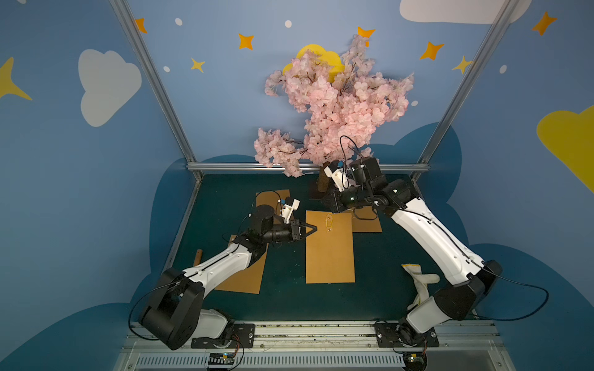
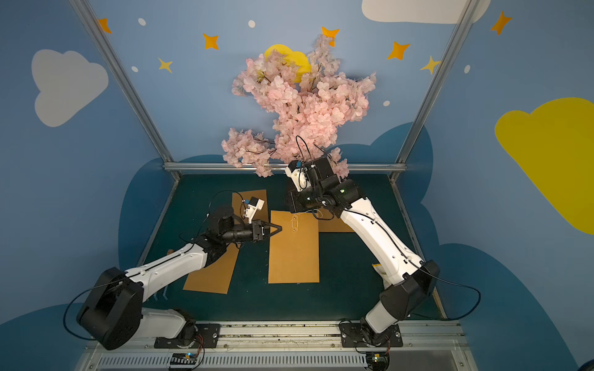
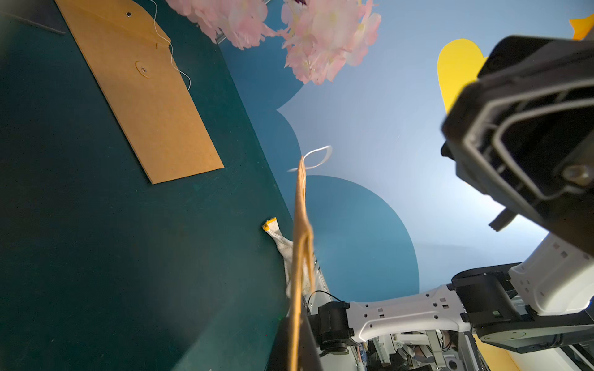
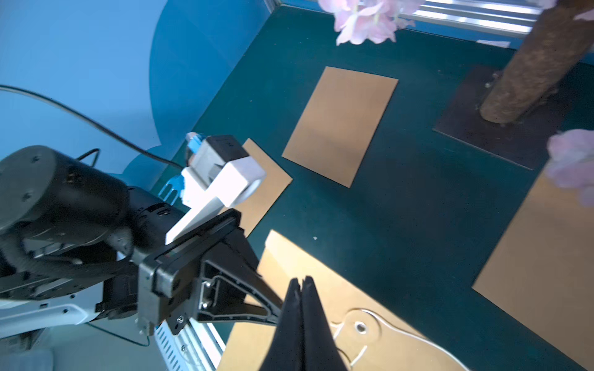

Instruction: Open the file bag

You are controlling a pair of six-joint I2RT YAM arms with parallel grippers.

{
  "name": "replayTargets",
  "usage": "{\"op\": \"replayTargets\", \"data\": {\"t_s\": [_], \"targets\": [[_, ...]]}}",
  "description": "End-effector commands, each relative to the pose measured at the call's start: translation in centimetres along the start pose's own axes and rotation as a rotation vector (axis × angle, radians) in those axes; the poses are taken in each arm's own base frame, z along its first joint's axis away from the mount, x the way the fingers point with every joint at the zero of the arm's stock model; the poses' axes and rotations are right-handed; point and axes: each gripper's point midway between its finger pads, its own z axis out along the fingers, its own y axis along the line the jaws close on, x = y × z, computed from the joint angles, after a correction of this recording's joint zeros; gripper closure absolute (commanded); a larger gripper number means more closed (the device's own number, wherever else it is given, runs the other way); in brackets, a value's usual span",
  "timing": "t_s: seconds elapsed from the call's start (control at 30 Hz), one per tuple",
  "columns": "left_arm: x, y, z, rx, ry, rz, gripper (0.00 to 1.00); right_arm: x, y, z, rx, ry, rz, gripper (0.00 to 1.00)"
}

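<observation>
The file bag (image 1: pixel 330 253) is a brown paper envelope held up level in the air over the middle of the green table, with its string buttons (image 1: pixel 328 224) near the far end. My left gripper (image 1: pixel 312 228) is shut on the bag's left edge beside the buttons. In the left wrist view the bag (image 3: pixel 302 225) runs edge-on out of the left gripper (image 3: pixel 296 321), with a white string loop (image 3: pixel 316 157) at its far end. My right gripper (image 4: pixel 301 282) is shut just above the bag (image 4: pixel 321 282), close to a button (image 4: pixel 361 327). Nothing shows between its tips.
Three more brown bags (image 1: pixel 368 223) lie around: far left (image 1: pixel 273 197), near left under my left arm (image 1: pixel 247 276), and right under my right arm. A blossom tree's trunk (image 1: pixel 324 184) stands at the back. A white glove (image 1: pixel 421 282) lies near right, a brown stick (image 1: pixel 198 257) at the left edge.
</observation>
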Motion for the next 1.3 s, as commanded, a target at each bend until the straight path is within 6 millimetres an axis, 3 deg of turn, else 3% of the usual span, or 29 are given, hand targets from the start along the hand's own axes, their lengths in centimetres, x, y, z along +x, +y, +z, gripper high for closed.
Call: {"op": "replayTargets", "data": {"t_s": [0.0, 0.1, 0.2, 0.33, 0.5, 0.87, 1.27], "targets": [[-1.2, -0.5, 0.2, 0.012, -0.025, 0.028, 0.97, 0.1, 2.6, -1.3, -0.112, -0.023, -0.005, 1.0], [-1.4, -0.8, 0.2, 0.02, -0.027, 0.036, 0.97, 0.6, 1.4, -2.3, -0.033, -0.033, 0.006, 0.94], [-1.2, -1.0, 0.0, 0.026, -0.026, 0.043, 0.98, 1.4, -1.3, -3.4, 0.078, -0.045, 0.053, 0.83], [-1.2, -1.2, -0.3, 0.021, -0.031, 0.043, 0.98, 2.8, -4.8, -4.3, 0.205, -0.033, 0.09, 0.79], [-1.3, -1.8, -0.6, 0.033, -0.025, 0.058, 0.98, 4.8, -7.1, -5.1, 0.278, 0.039, 0.078, 0.69], [-1.4, -2.6, -0.8, 0.052, -0.01, 0.071, 0.97, 6.2, -8.3, -5.6, 0.24, 0.088, 0.073, 0.55], [-1.4, -2.9, -0.9, 0.063, -0.007, 0.073, 0.97, 6.4, -8.1, -3.9, 0.17, 0.121, 0.082, 0.63]]}}
